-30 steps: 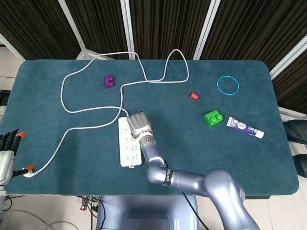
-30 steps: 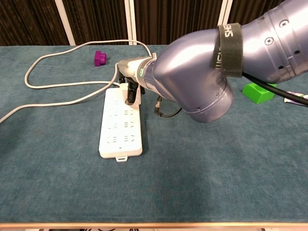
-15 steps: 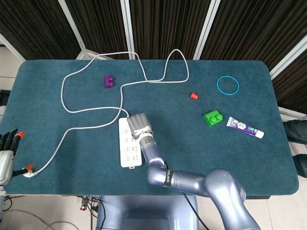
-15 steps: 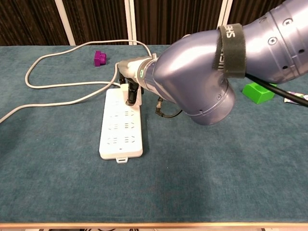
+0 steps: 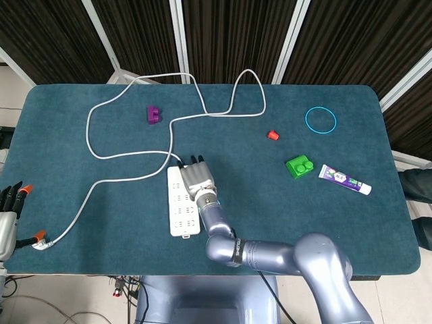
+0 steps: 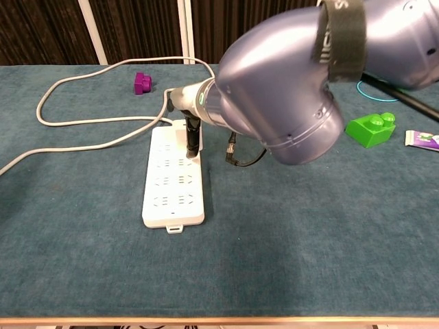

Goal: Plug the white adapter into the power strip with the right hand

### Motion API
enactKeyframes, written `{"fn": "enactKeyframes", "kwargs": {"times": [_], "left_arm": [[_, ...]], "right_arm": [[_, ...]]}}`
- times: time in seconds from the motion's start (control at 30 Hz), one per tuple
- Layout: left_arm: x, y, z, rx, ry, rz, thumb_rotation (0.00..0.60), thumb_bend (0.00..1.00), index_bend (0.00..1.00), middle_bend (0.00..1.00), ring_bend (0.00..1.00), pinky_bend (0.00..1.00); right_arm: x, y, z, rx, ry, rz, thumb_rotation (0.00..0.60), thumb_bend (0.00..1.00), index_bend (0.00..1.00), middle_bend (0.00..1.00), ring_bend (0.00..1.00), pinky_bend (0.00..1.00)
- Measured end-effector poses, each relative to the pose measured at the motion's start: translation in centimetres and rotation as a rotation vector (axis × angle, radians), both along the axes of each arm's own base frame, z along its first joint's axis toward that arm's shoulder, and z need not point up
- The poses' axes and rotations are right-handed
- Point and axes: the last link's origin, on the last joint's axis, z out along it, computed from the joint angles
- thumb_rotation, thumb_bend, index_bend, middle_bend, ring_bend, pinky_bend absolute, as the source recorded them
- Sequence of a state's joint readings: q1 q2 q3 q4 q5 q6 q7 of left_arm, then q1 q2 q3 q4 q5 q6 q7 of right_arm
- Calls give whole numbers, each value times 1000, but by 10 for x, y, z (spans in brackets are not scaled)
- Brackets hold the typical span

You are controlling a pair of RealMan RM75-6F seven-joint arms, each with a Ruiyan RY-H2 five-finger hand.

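Here the right hand sat over the far end of the white power strip, dark fingers pointing down onto its top row of sockets. The white adapter itself couldn't be made out under the hand, and whether the fingers were pinching it couldn't be told. The strip's cable ran off toward 9 o'clock across the teal surface. The left hand waited at the surface's 8 o'clock edge, fingers apart, holding nothing.
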State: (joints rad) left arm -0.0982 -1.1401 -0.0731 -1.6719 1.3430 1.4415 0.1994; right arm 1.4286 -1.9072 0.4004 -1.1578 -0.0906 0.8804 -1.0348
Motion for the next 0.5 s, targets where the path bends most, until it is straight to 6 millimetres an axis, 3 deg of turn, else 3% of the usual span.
{"fn": "enactKeyframes", "kwargs": {"times": [0.27, 0.5], "left_arm": [[0, 0, 0, 5, 4, 4, 600, 100, 119, 0, 0, 0], [2, -3, 1, 16, 3, -5, 600, 100, 119, 0, 0, 0]], "right_arm": [[2, -2, 32, -19, -32, -1, 600, 308, 36, 29, 16, 81], [-14, -8, 96, -132, -160, 22, 600, 308, 35, 29, 15, 80]]}}
